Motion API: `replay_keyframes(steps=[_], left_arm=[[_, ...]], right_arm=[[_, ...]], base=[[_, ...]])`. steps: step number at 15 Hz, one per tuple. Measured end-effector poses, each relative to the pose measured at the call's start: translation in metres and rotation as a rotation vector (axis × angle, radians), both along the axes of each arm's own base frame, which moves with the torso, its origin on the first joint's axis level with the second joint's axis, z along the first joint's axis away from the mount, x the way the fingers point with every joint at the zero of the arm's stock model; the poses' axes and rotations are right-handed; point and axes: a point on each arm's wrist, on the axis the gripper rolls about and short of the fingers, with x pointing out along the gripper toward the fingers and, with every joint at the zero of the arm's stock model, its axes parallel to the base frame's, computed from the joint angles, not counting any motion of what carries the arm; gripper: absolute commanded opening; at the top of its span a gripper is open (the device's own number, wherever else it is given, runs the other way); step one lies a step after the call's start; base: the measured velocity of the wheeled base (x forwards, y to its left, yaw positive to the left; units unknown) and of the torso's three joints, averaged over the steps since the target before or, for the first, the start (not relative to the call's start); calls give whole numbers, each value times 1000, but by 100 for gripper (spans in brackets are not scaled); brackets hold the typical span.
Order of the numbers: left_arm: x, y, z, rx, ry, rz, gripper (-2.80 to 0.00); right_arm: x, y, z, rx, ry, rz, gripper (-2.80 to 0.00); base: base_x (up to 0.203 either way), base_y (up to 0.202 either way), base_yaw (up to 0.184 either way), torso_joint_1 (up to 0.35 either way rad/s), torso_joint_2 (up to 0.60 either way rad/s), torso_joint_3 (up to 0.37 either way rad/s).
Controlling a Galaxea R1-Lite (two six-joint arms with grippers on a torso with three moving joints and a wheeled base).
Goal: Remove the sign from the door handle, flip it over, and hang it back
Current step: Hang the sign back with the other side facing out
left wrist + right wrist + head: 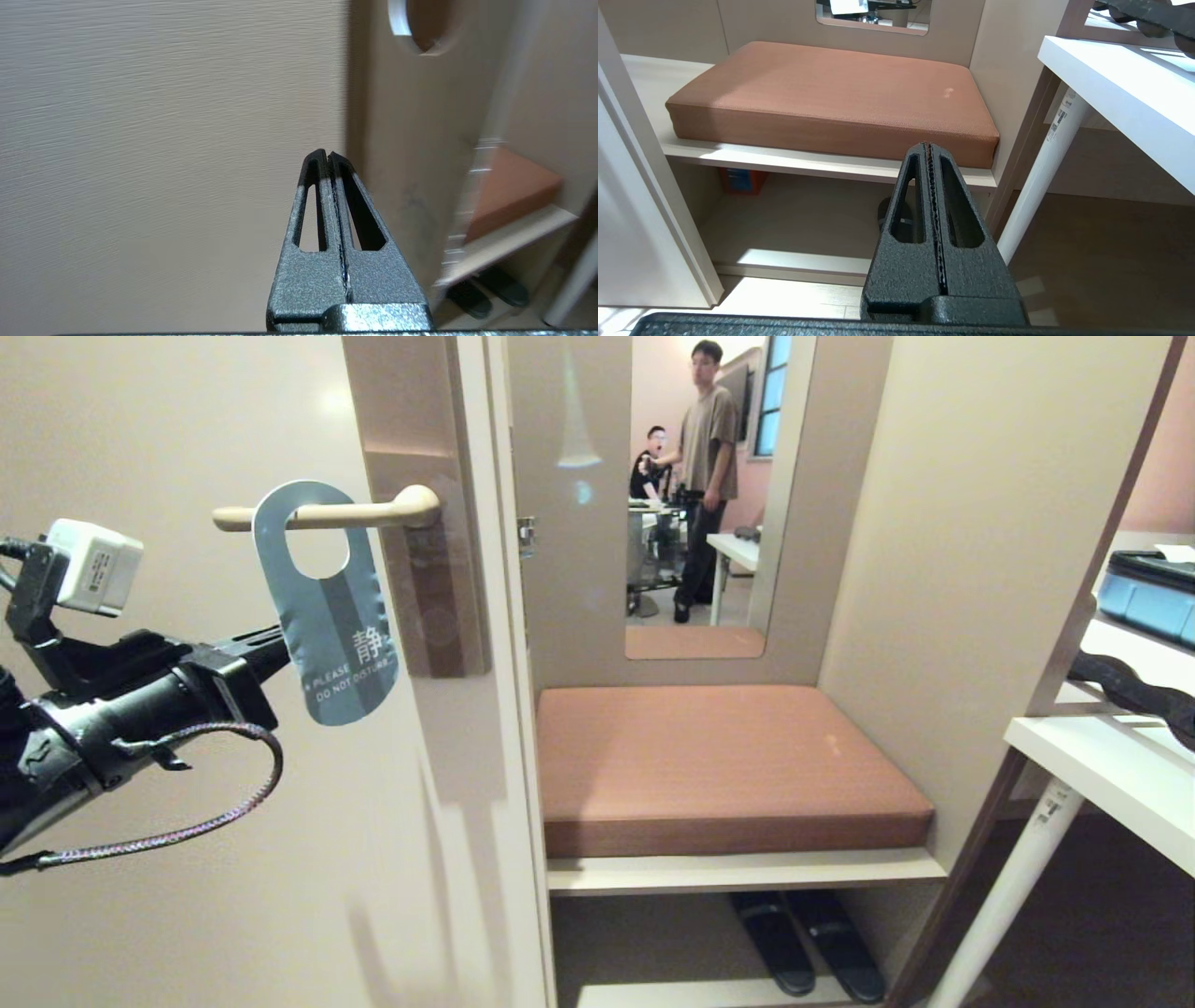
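Currently, sign (329, 616): is being shown blue face out, hanging by its hole on the door handle (327, 513), upper left of the head view.
Left gripper (328, 156): is being held level at left centre of the head view, its tip hidden behind the sign's lower left edge; jaws are being kept pressed together, nothing gripped.
Right gripper (929, 147): is being kept closed and empty, pointed at the brown cushion (719, 761) and white shelf (822, 163).
Background: two people (695, 476) are being seen reflected in the mirror, upper centre.
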Motion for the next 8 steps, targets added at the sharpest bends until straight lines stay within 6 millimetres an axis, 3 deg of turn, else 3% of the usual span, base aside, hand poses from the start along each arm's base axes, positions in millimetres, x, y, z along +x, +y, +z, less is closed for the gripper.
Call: replay_keyframes(steps=[4,8], left_arm=[[-5,-27,0,6,-5,-123,-280],[-5,-35,-1,8,-2,-153,-280]], right_arm=[[0,0,0,0,0,-1,-280],[0,0,0,0,0,0,-280]], base=[[0,0,0,0,0,0],[0,0,0,0,0,0]])
